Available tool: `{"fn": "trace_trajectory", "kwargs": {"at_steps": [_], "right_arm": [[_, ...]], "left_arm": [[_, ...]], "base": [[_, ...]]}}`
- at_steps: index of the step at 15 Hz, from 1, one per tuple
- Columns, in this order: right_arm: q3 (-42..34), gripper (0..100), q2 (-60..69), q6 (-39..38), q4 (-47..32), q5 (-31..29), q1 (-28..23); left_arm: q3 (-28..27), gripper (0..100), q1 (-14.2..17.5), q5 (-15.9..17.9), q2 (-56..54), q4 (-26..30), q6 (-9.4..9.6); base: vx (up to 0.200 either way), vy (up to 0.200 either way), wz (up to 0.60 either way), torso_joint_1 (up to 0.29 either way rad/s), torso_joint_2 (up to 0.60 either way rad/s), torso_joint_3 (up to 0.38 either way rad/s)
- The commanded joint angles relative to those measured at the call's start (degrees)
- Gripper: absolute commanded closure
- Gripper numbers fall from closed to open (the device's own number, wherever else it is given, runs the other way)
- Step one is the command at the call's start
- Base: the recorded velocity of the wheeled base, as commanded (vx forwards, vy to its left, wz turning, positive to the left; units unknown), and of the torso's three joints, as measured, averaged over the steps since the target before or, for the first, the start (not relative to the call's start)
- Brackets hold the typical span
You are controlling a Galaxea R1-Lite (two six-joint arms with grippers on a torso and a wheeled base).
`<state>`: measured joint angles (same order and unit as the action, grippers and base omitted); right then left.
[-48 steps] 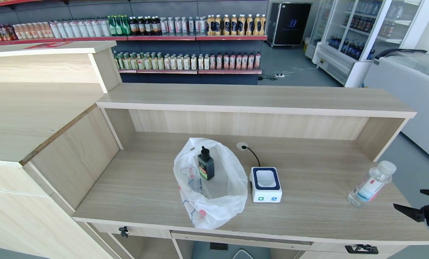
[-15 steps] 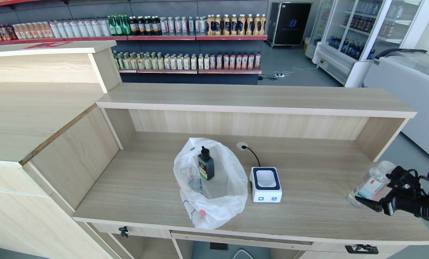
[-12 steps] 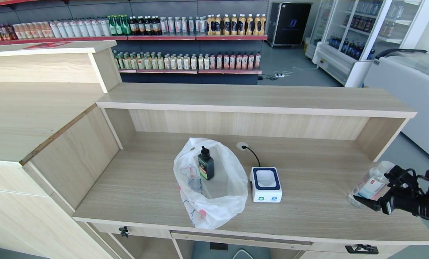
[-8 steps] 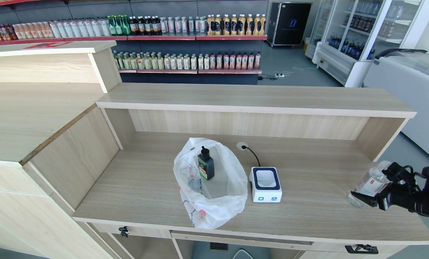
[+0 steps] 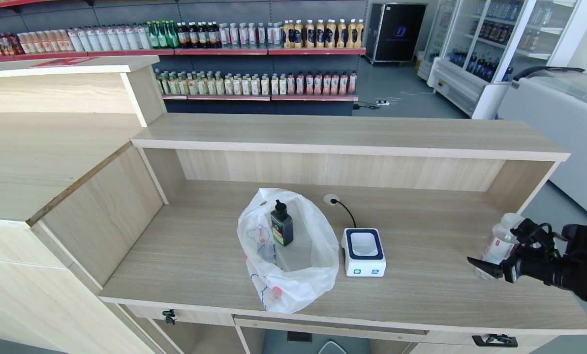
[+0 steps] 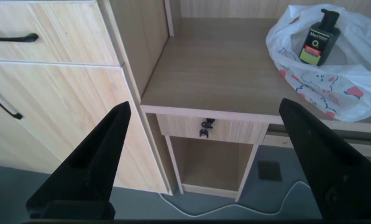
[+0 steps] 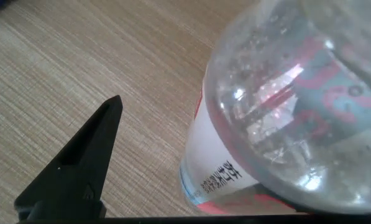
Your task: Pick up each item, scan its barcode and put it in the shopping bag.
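Here's the light wooden counter point(image 5: 436, 295), and near its middle sits the white shopping bag point(image 5: 298, 278), mouth open. The white scanner point(image 5: 364, 251) is just beside it on the right, its black cable point(image 5: 346, 211) running back to a hole in the top. Far out at the right end is the clear bottle point(image 5: 499, 242), nearly upright, and its base touches the wood.

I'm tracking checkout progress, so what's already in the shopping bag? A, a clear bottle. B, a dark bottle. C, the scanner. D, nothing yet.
B: the dark bottle stands upright inside the white bag, while the clear bottle is outside it, far to the right.
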<state>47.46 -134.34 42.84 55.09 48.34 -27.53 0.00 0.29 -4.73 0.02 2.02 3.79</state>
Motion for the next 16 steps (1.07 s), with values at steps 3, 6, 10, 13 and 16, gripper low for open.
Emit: {"fn": "trace_trajectory", "kwargs": {"at_steps": [3, 6, 10, 13, 16], "right_arm": [[0.00, 100, -0.40, 0.05, 0.55, 0.71, 0.10], [-0.08, 100, -0.40, -0.04, 0.55, 0.71, 0.02], [-0.08, 100, 0.57, -1.79, 0.46, 0.71, -0.25], [-0.17, 100, 4.88, -7.33, -0.51, 1.41, 0.10], [0.79, 100, 16.13, -17.61, -6.93, 9.85, 1.69]], "left_arm": [[0.00, 0, 0.06, -0.02, -0.02, 0.00, -0.01], [0.00, 0, 0.06, -0.02, -0.02, 0.00, -0.01], [0.00, 0, 0.06, -0.02, -0.02, 0.00, -0.01], [0.00, 0, 0.06, -0.02, -0.02, 0.00, -0.01], [0.00, 0, -0.03, -0.02, -0.02, 0.00, -0.01]], "base": [[0.000, 0.000, 0.00, 0.000, 0.00, 0.000], [0.000, 0.000, 0.00, 0.000, 0.00, 0.000], [0.000, 0.000, 0.00, 0.000, 0.00, 0.000], [0.000, 0.000, 0.00, 0.000, 0.00, 0.000], [0.000, 0.000, 0.00, 0.000, 0.00, 0.000]]}}
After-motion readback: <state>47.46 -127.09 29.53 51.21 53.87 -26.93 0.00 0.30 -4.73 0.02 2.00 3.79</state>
